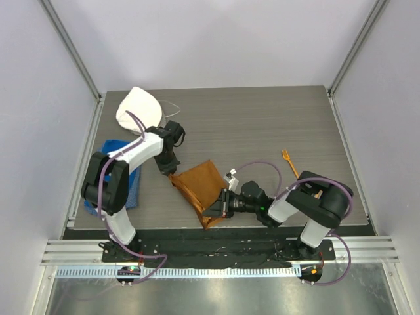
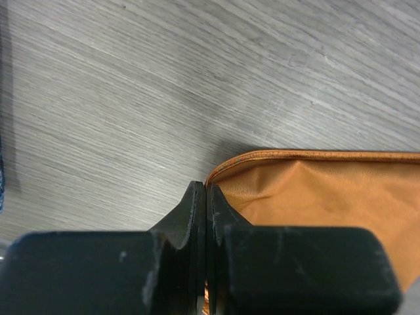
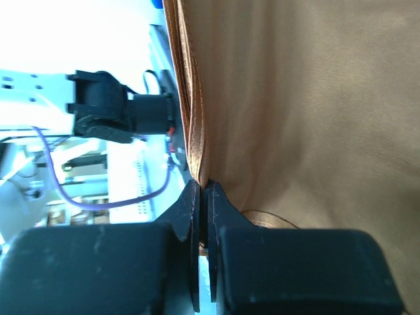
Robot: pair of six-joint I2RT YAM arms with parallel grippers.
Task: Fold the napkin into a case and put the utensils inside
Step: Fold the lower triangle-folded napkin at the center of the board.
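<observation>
White-and-black arms carry purple cables and black fingers.

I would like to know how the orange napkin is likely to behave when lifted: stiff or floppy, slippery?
Probably floppy: the napkin creases and folds between the left tool and right tool. Likely slippery, given its sheen. Seemingly light: thin edge pinches hold it.

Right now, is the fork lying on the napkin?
No, the fork lies on the table, apart from the napkin.
</observation>
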